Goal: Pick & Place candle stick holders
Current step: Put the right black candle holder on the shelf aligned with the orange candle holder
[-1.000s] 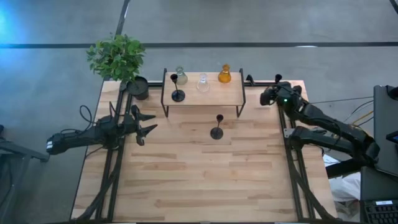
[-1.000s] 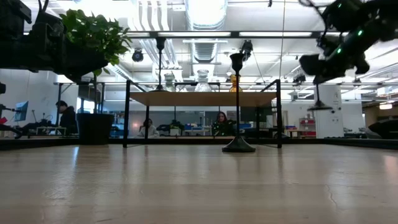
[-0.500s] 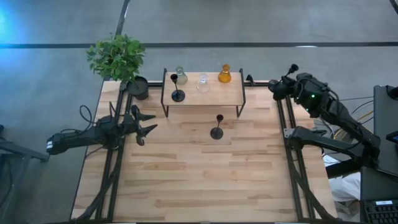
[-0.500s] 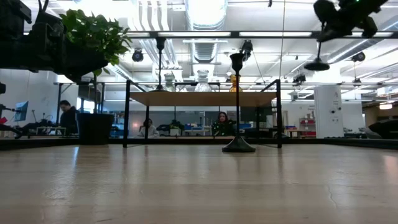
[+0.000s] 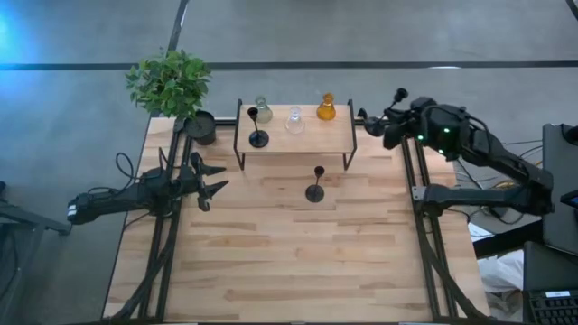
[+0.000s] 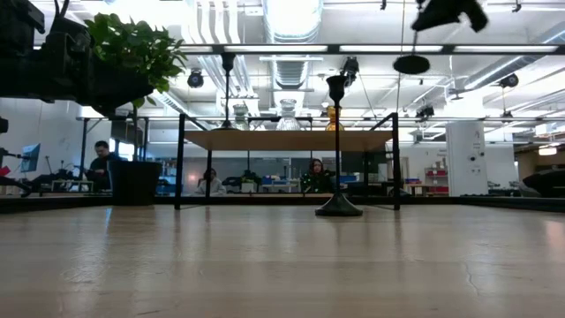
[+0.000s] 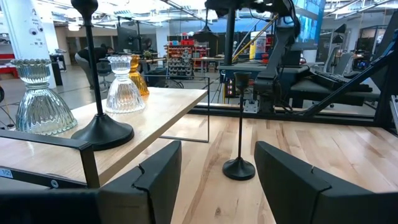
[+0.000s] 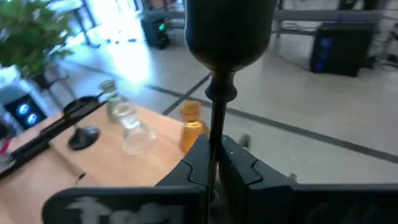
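High: right gripper [image 5: 390, 117] clamps a black candle holder [image 5: 375, 124] just right of the shelf [image 5: 298, 143]. Another black holder [image 5: 314, 185] stands in front of the shelf.
Left wrist: left gripper [image 7: 214, 177] gapes wide, empty, facing the shelf.
Right wrist: stem [image 8: 217, 134] pinched.

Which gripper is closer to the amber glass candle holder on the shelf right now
The right one. The right gripper, shut on a black candle stick holder, hangs just off the shelf end nearest the amber glass holder. The left gripper waits open, beyond the shelf's far end.
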Robot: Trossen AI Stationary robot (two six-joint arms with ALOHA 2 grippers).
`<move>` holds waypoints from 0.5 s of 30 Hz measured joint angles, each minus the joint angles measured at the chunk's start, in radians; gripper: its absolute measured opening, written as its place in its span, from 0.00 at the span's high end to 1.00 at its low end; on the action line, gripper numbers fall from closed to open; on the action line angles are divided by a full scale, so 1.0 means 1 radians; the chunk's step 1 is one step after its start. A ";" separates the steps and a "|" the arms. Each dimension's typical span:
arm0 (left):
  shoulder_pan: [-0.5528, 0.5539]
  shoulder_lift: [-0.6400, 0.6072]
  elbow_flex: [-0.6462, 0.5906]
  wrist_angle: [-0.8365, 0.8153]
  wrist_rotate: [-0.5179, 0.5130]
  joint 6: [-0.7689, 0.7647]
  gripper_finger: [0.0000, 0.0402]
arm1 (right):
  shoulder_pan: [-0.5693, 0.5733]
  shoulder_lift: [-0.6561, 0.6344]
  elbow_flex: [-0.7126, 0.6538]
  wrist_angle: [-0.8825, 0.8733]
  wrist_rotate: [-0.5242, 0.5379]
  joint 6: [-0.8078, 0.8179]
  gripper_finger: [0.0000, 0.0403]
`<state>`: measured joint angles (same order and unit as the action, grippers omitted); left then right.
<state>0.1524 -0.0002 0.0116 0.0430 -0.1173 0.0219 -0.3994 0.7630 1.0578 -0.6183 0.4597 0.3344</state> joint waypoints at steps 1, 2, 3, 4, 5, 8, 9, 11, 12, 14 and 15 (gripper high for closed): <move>0.000 0.000 0.000 0.000 0.000 0.000 0.48 | 0.020 0.027 0.017 0.000 0.002 -0.007 0.97; 0.000 0.000 0.000 0.000 0.000 0.000 0.48 | 0.039 0.053 0.034 -0.001 0.007 -0.013 0.97; 0.000 0.000 0.000 0.000 0.000 0.000 0.48 | 0.057 0.079 0.050 -0.004 0.009 -0.019 0.97; 0.000 0.000 0.000 0.000 0.000 0.000 0.48 | 0.074 0.104 0.066 -0.005 0.010 -0.021 0.97; 0.000 0.000 0.000 0.000 0.000 0.000 0.48 | 0.089 0.129 0.082 -0.004 0.011 -0.024 0.97; 0.000 0.000 0.000 0.000 0.000 0.000 0.48 | 0.125 0.197 0.121 0.000 0.011 -0.036 0.97; 0.000 0.000 0.000 0.000 0.000 0.000 0.48 | 0.135 0.219 0.132 0.003 0.011 -0.044 0.97; 0.000 0.000 0.000 0.000 0.000 0.000 0.48 | 0.145 0.258 0.151 0.007 0.011 -0.051 0.97; 0.000 0.000 0.000 0.000 0.000 0.000 0.48 | 0.147 0.275 0.159 0.010 0.010 -0.051 0.97; 0.000 0.000 0.000 0.000 0.000 0.000 0.48 | 0.147 0.301 0.168 0.027 0.005 -0.051 0.97; 0.000 0.000 0.000 0.000 0.000 0.000 0.48 | 0.147 0.314 0.172 0.039 -0.003 -0.051 0.97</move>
<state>0.1524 -0.0002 0.0116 0.0430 -0.1173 0.0222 -0.2524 1.0772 1.2295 -0.5790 0.4568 0.2836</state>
